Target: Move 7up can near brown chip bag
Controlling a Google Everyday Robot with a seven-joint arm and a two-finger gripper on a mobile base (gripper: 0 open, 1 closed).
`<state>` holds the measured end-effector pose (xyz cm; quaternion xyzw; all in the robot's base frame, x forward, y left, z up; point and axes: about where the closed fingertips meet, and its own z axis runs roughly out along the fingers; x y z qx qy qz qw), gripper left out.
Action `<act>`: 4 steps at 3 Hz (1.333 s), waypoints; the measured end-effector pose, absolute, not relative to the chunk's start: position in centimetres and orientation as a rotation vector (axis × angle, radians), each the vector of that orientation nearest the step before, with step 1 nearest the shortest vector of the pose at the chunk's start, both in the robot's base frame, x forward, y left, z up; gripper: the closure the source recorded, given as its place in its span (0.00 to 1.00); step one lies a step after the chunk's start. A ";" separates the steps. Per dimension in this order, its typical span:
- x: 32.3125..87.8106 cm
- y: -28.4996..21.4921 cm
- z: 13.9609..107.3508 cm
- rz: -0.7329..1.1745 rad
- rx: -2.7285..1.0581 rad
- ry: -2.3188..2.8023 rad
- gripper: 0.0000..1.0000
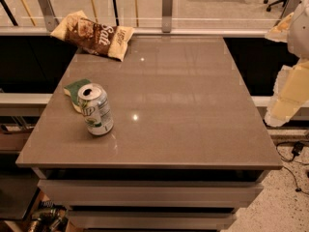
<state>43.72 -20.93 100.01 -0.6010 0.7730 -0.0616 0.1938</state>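
The 7up can (97, 109) stands upright near the left edge of the grey table (183, 105), silver-white with green lettering and an opened top. The brown chip bag (93, 35) lies at the table's far left corner, dark brown with white "Salt" lettering and cream ends. Can and bag are well apart, the bag farther back. My gripper (287, 96) shows as cream-coloured parts at the right edge of the camera view, beyond the table's right side and far from the can. It holds nothing that I can see.
A green-and-cream sponge (76, 91) lies just behind the can, touching or almost touching it. A rail with metal posts (167, 11) runs behind the table. Cables (295, 151) lie on the floor at the right.
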 end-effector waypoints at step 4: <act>44.9 -17.6 99.5 0.054 -1.417 2.004 0.00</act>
